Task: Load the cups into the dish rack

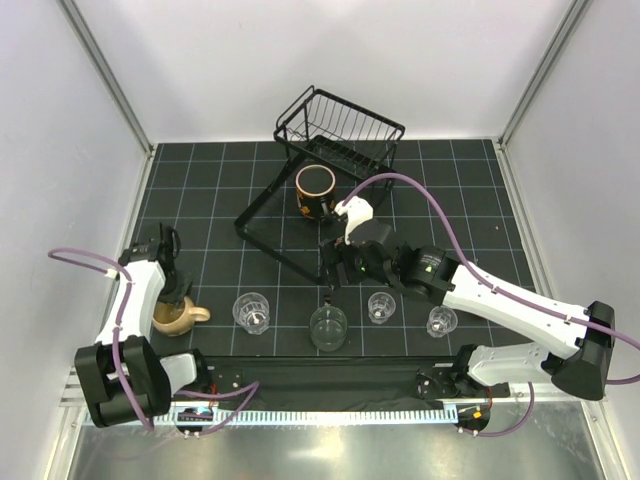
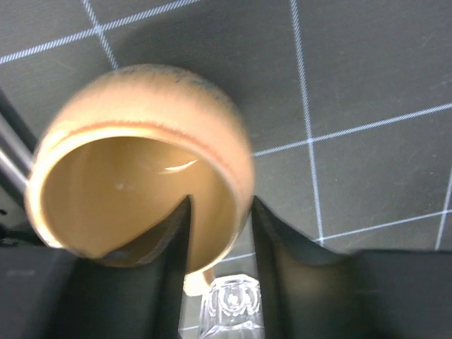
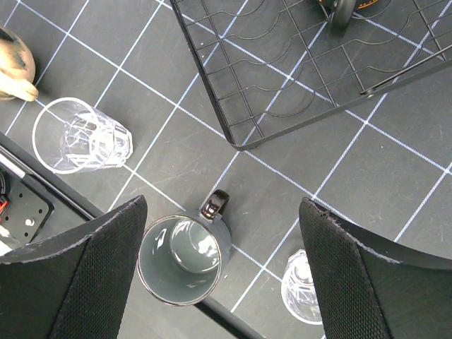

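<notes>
My left gripper (image 1: 176, 296) straddles the wall of the round beige handled mug (image 1: 176, 317) at the near left. In the left wrist view one finger (image 2: 173, 244) is inside the mug (image 2: 134, 169) and the other is outside, not shut on its rim. My right gripper (image 1: 338, 268) is open wide and empty above the grey handled mug (image 3: 182, 260), which stands upright (image 1: 328, 328). The brown-rimmed cup (image 1: 314, 190) stands on the lower frame (image 1: 262, 205) of the black dish rack (image 1: 345, 125). Clear glass tumblers stand along the near row (image 1: 252, 312) (image 1: 381, 307) (image 1: 441, 321).
The rack's flat frame corner (image 3: 236, 138) lies just beyond the grey mug. A tumbler (image 3: 81, 134) stands left of the mug and another (image 3: 304, 286) right of it. White walls enclose the black gridded mat (image 1: 470, 200). The base rail (image 1: 330, 375) runs along the near edge.
</notes>
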You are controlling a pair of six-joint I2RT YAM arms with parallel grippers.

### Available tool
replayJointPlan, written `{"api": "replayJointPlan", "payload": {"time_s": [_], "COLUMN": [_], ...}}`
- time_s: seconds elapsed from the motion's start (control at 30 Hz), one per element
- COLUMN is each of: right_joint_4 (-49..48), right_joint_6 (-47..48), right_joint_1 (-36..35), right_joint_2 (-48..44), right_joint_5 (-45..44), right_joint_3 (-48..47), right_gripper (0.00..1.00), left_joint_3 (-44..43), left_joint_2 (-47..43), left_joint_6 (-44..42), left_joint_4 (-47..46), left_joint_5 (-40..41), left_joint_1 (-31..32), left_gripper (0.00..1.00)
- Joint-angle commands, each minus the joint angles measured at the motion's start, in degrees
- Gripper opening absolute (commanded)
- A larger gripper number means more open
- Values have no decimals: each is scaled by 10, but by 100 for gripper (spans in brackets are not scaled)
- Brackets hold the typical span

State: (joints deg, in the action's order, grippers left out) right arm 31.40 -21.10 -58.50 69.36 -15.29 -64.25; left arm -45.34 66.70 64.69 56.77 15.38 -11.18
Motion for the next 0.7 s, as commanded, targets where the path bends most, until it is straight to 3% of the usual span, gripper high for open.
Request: {"api": "replayJointPlan", "payload": {"time_s": [0.0, 0.2, 0.3, 0.43, 0.53, 0.67], "right_joint_4": [-7, -5, -10, -26, -68, -127], "right_joint_6": [3, -10, -20, -38, -56, -93], "right_joint_1": [1, 1, 1, 1, 0, 0], "right_joint_2": [-12, -9, -8, -10, -20, -24], "right_joint_5": [-7, 8, 25, 72, 111, 197], "right_joint_3": [-2, -11, -11, -11, -3, 7], "right_gripper": [88, 88, 88, 87, 87, 87], "left_joint_3": [10, 11, -6, -29, -48, -54], "left_joint_2": [-9, -36, -73, -154, -220, -293], "left_joint_6": [-2, -25, -57, -130, -157, -165], "left_joint_4": [-21, -24, -26, -91, -111, -227], "left_joint_5": [8, -2, -29, -139, -225, -389], "left_joint_1": [-9, -16, -16, -17, -16, -16], "left_gripper": [33, 0, 0, 1, 0, 0]}}
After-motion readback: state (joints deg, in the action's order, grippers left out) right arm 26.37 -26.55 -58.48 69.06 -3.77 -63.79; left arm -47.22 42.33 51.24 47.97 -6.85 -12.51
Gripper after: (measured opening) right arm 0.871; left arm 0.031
